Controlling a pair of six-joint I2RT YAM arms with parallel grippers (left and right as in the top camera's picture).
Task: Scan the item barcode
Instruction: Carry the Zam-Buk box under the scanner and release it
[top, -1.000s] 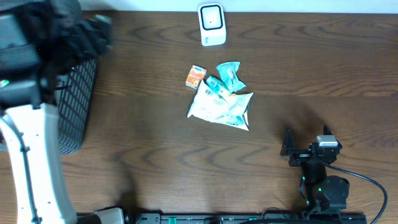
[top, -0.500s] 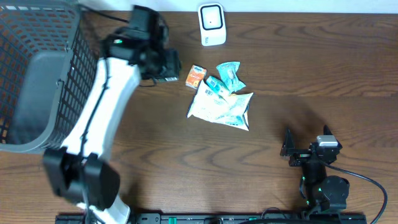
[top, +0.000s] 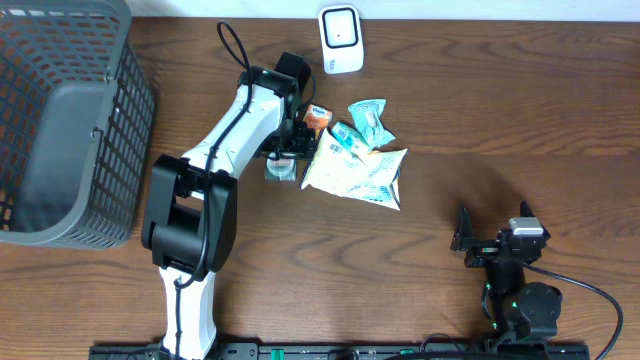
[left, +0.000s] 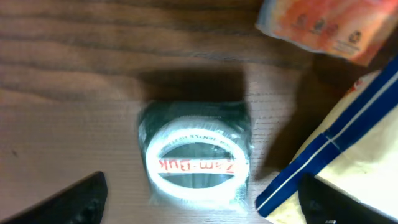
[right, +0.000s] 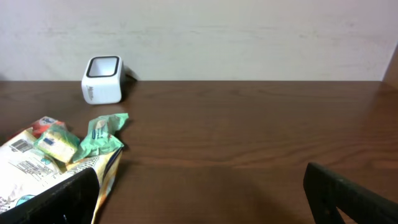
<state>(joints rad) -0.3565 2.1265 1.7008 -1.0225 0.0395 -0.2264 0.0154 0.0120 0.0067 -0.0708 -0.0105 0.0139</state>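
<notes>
The left end effector (left: 202, 208) is set wide, with one dark fingertip at each lower corner of the left wrist view and neither fingertip touching anything. Between them, a square box lies flat on the worktop (top: 520, 110); a white ring with red lettering is seen on its dark green top. No barcode can be made out on it. In the overhead view this item (top: 281, 170) is located just left of a white bag (top: 358, 175), with the left arm reaching over it from the near edge. An orange packet (top: 315, 122) lies just behind it, and a green packet (top: 368, 118) rests against the far edge of the bag. The scanner (top: 340, 40) stands at the far edge of the worktop, well apart from the item. A grey mesh basket (top: 130, 110) occupies the far left corner. The right end effector (right: 205, 202) is likewise held wide and empty, near the front right edge, well clear of the pile.
</notes>
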